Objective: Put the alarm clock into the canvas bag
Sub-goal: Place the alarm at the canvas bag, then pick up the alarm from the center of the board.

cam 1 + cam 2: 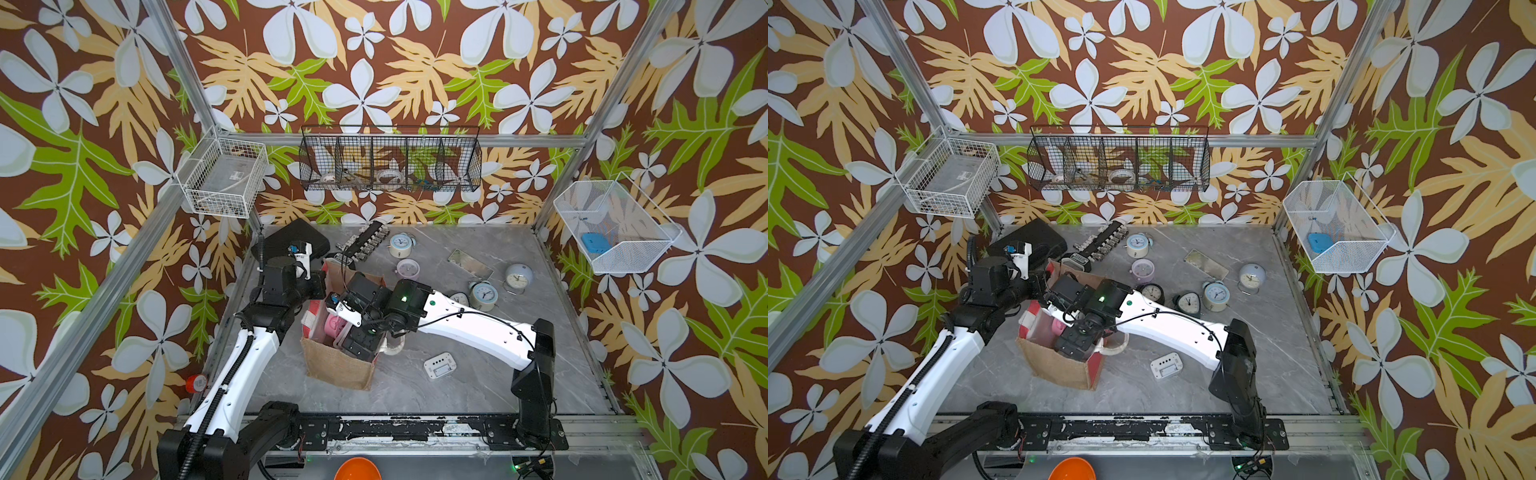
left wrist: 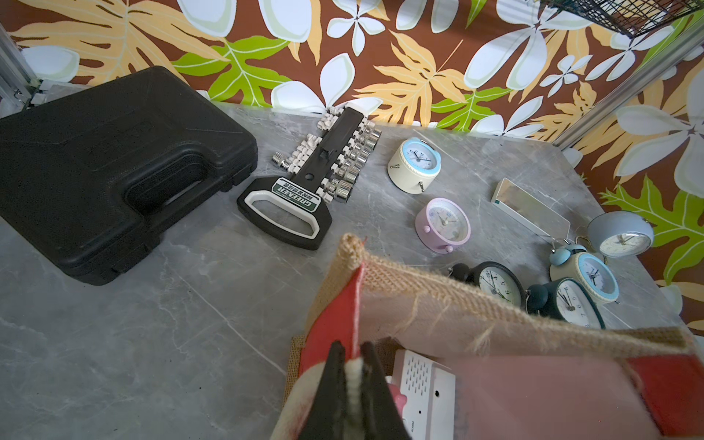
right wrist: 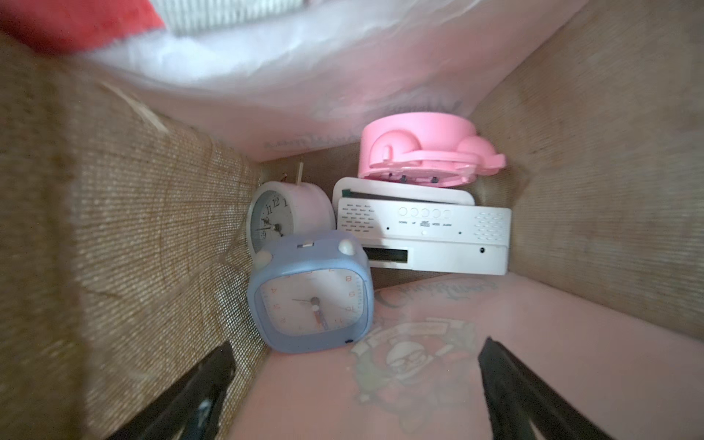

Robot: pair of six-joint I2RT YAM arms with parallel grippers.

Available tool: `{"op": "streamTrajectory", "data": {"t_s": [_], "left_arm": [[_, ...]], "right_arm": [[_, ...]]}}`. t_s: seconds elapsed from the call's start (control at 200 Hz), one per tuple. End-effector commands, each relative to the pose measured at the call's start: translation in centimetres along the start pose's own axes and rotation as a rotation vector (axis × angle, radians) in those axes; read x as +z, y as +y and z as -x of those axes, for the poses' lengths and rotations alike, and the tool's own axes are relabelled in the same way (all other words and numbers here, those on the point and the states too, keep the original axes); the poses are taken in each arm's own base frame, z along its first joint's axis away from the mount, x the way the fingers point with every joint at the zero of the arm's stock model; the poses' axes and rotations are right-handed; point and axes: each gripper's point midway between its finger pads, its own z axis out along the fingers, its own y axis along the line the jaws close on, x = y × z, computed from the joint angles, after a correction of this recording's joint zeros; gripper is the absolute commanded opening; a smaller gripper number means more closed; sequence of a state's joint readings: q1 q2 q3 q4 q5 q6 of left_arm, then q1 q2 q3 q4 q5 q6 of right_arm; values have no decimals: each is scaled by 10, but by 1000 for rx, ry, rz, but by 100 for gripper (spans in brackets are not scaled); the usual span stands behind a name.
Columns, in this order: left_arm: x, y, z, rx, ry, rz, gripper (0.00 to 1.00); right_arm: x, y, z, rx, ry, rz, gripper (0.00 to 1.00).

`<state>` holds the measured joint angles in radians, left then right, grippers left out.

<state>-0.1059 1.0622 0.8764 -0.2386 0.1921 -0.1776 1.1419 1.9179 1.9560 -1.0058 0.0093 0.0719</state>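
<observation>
Blue alarm clock point(image 3: 310, 293) is down in the canvas bag point(image 1: 338, 365), nothing gripping it

The left tool point(image 2: 352, 348) is pinched tight on the bag's rim by the red stripe. The right tool point(image 3: 356, 344) is inside the bag, spread wide and empty. The clock lies at the bottom, touching a white round clock point(image 3: 278, 213), beside a white digital clock point(image 3: 423, 240) and a pink clock point(image 3: 423, 148). The bag stands on the grey bench point(image 1: 457, 395).
</observation>
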Motion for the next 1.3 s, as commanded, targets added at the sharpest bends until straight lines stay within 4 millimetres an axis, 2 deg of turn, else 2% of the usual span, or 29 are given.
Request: {"op": "streamTrajectory", "data": {"t_s": [0.0, 0.125, 0.24, 0.36, 0.51, 0.686, 0.931, 1.161, 1.291], "left_arm": [[0, -1, 6, 8, -17, -3, 0], [0, -1, 6, 8, -16, -3, 0], [-1, -1, 6, 9, -18, -5, 0], [-1, -2, 7, 9, -20, -5, 0], [-1, -1, 7, 9, -20, -4, 0], [-1, -1, 7, 11, -19, -4, 0], [-1, -1, 6, 10, -19, -2, 0], [-2, -1, 7, 10, -19, -3, 0], [-2, -1, 7, 13, -21, -1, 0]], "right_arm": [[-12, -16, 12, 37, -54, -71, 100], [-25, -27, 16, 65, -89, -99, 100], [-39, -46, 17, 107, -122, -148, 100], [-56, -72, 14, 179, -170, -192, 100], [-75, -109, -2, 284, -209, -252, 99], [-83, -151, -37, 407, -209, -313, 99], [-81, -203, -91, 598, -220, -454, 99], [-66, -243, -155, 823, -190, -550, 100], [-50, -253, -188, 894, -132, -572, 100]]}}
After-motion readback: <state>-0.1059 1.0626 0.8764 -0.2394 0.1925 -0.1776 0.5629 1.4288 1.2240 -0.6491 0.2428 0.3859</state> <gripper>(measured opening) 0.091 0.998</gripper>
